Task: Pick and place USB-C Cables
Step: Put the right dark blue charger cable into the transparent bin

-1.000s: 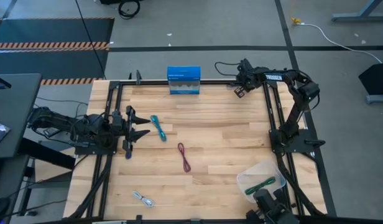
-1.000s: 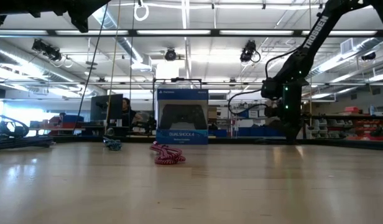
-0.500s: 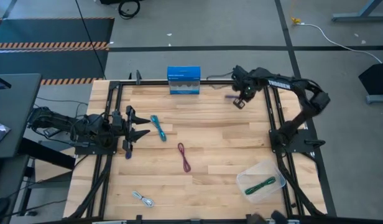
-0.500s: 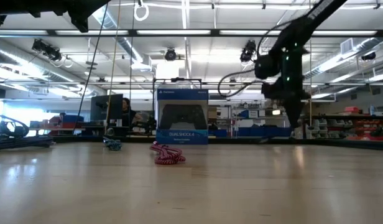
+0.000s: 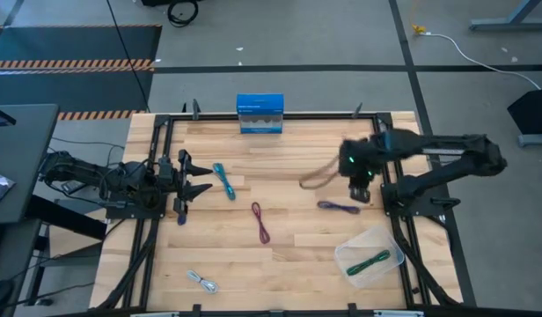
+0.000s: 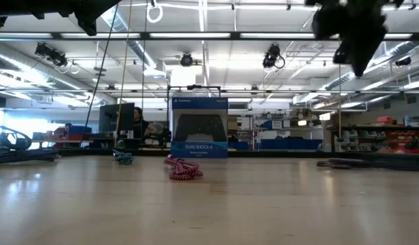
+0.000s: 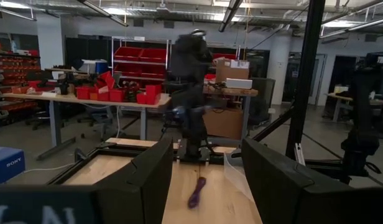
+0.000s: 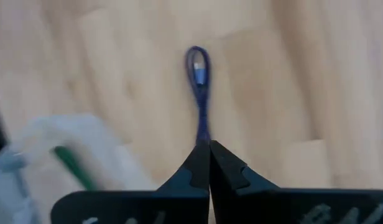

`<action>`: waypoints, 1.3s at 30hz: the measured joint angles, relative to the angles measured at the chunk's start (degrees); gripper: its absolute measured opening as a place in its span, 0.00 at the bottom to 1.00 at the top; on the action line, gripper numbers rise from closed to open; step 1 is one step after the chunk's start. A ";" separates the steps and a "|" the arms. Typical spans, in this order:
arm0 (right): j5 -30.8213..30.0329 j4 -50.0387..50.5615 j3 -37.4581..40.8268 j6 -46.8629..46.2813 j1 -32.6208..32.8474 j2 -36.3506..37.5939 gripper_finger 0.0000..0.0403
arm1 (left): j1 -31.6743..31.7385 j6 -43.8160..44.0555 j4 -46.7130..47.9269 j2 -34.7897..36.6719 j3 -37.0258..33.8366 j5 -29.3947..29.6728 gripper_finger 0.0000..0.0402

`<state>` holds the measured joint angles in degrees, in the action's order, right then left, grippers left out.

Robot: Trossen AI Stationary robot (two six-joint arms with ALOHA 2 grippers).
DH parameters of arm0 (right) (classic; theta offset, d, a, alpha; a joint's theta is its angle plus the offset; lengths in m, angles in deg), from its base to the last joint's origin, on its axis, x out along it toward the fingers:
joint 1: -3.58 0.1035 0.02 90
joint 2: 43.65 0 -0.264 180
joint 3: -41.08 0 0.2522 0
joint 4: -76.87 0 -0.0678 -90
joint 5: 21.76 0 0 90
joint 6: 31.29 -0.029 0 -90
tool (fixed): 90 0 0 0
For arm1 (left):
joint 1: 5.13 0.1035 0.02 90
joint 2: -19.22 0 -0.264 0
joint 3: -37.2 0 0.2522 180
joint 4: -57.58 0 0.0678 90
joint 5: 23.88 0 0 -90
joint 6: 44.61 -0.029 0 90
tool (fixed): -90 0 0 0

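Observation:
My right gripper (image 5: 358,189) is shut and hovers high over the table's right half. The dark purple cable (image 5: 339,207) lies flat on the wood (image 6: 339,163), far beneath the gripper (image 6: 356,64). In the right wrist view that cable (image 8: 201,93) stretches away just past the shut fingertips (image 8: 209,146). My left gripper (image 5: 201,177) waits open at the left edge, beside the teal cable (image 5: 223,180). The maroon cable (image 5: 260,222) lies mid-table and the white-grey cable (image 5: 201,282) at the near edge. The green cable (image 5: 369,261) rests inside the clear tray (image 5: 357,246).
A blue box (image 5: 260,114) stands upright at the far edge. The black frame rails (image 5: 387,167) run along the table's left and right sides. Bare wood lies between the maroon cable and the tray.
My right gripper has swept fast from the far edge by the blue box toward the table's near right, and has risen. The dark purple cable, which showed beside that gripper half a second ago, now lies on the table ahead of the tray.

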<state>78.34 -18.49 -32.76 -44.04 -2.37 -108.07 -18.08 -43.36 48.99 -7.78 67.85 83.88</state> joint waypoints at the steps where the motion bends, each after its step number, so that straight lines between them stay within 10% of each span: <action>1: -0.71 -0.08 0.00 -3.07 2.72 0.96 0.00 | 0.00 0.24 0.00 0.02 0.00 0.00 0.50; 8: -13.62 -0.55 0.55 -13.12 13.04 0.34 0.02 | -0.07 1.73 0.04 0.02 0.00 0.00 0.50; 19: -10.11 -7.76 5.46 -4.38 13.44 -18.00 0.31 | -0.20 7.10 5.73 0.00 0.00 -0.02 0.50; 39: -7.77 -19.46 6.10 -0.31 13.69 -35.65 0.30 | -0.20 8.64 9.97 0.02 0.00 -0.04 0.50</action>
<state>70.58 -37.96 -26.66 -44.35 11.32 -143.73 -18.28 -34.72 58.96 -7.76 67.85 83.84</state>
